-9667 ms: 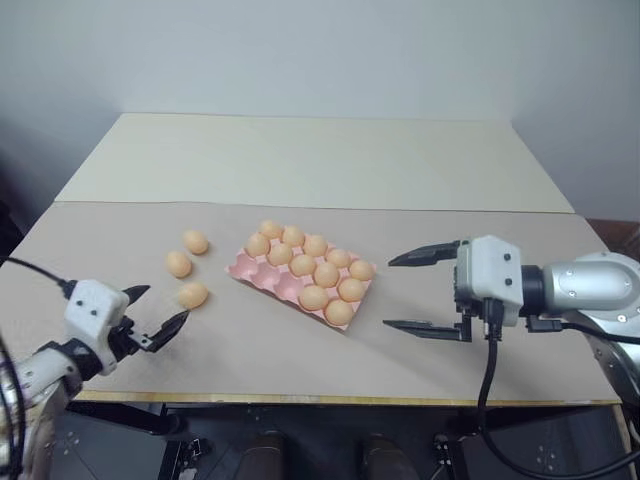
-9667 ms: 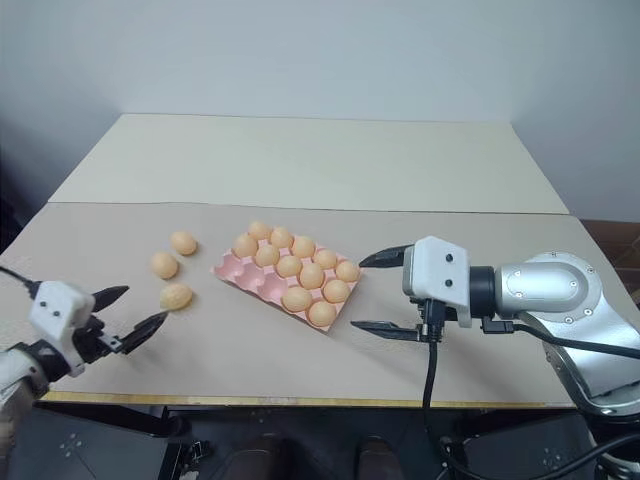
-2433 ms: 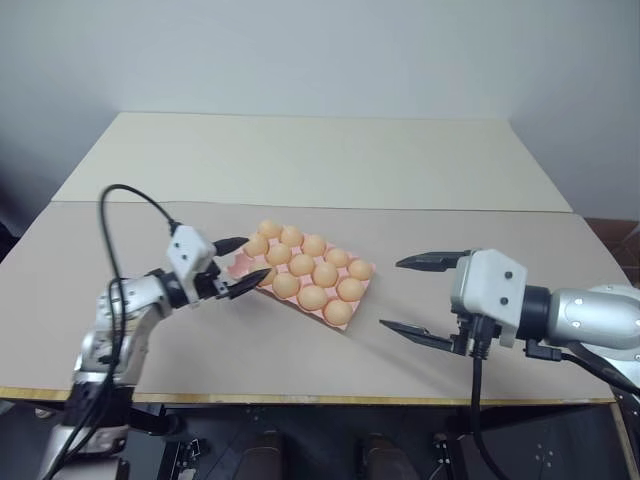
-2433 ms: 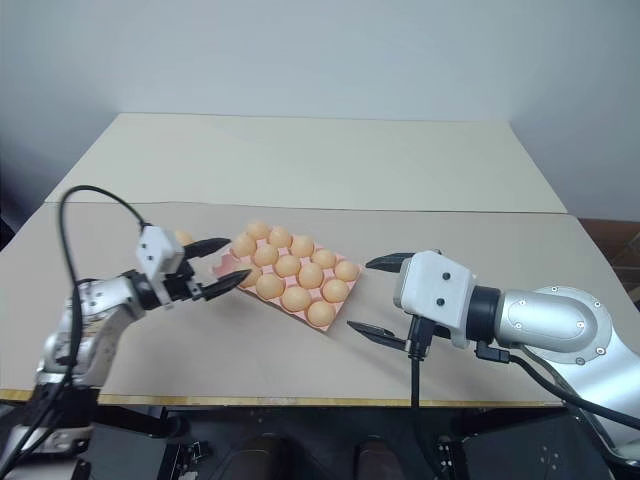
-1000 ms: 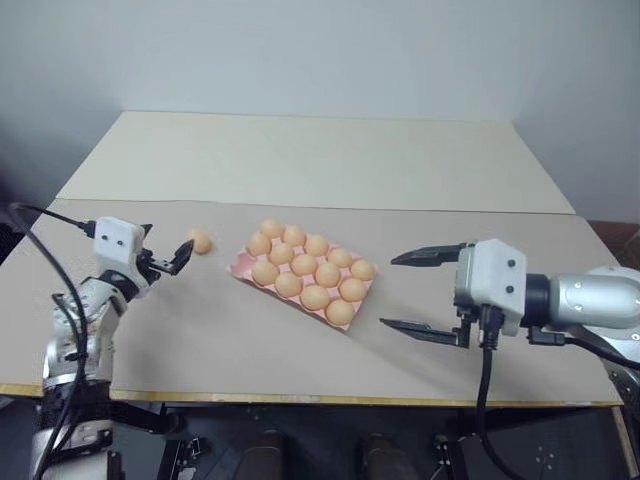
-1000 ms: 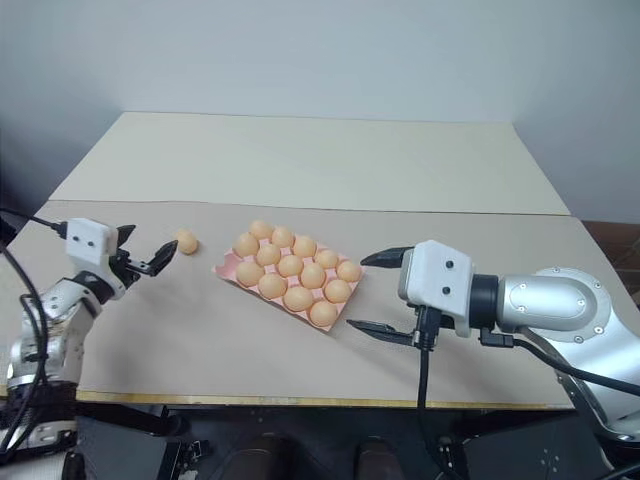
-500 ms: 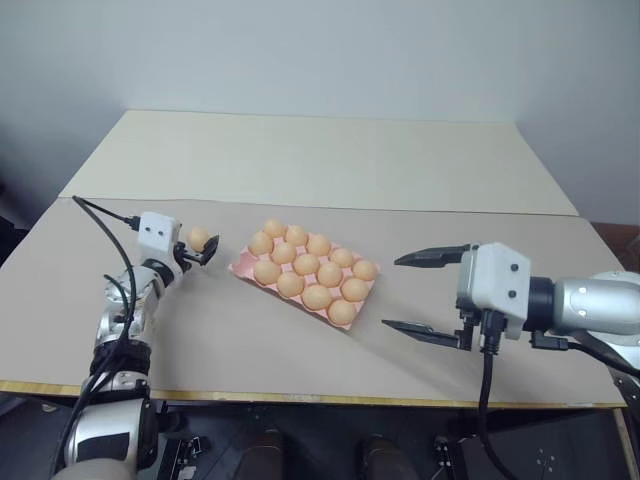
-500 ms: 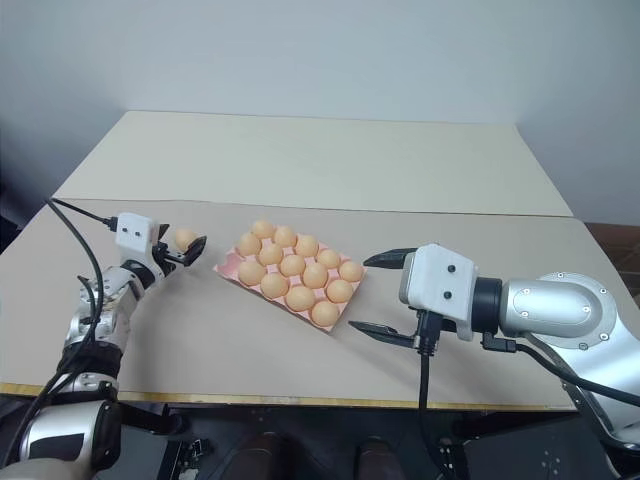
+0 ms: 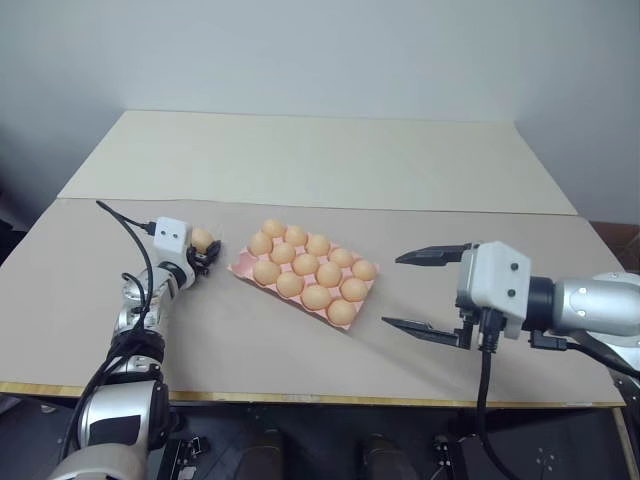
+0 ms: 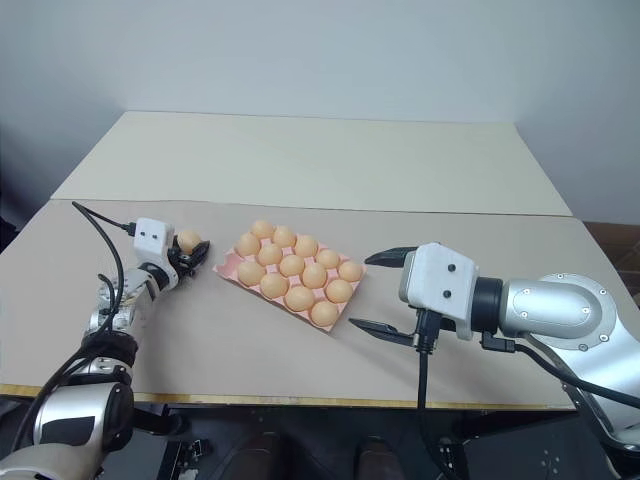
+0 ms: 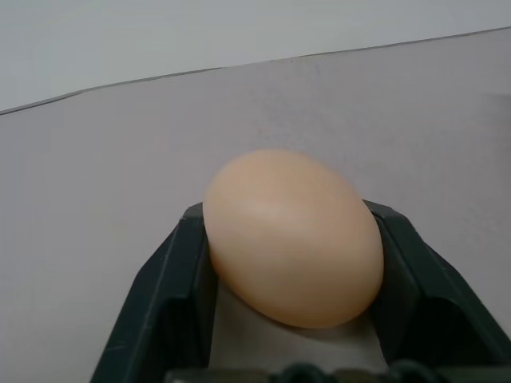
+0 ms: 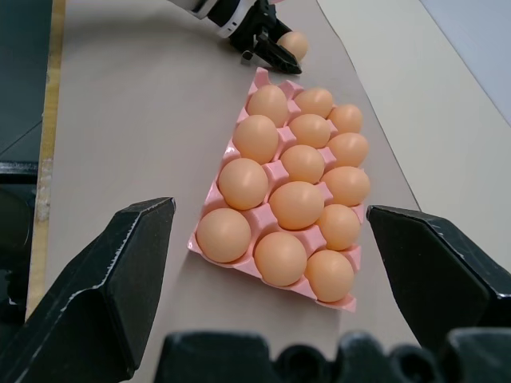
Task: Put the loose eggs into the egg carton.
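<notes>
Beige table [image 9: 300, 350], left jaws clamped on egg [image 11: 293, 236], right jaws spread, empty.

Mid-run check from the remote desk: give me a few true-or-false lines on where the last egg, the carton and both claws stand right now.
1. The left claw is closed on a loose egg. True.
2. That egg is already seated in the egg carton. False: it is beside the carton's near-left end, over the table, between the claw's fingers.
3. The right claw holds an egg. False: it stands open and empty, to the right of the carton.
4. The carton shows no free well in the right wrist view. False: fourteen eggs sit in it, three by five, with one well free.
5. Two more eggs lie loose on the table. False: the only egg outside the carton is the one in the left claw.
</notes>
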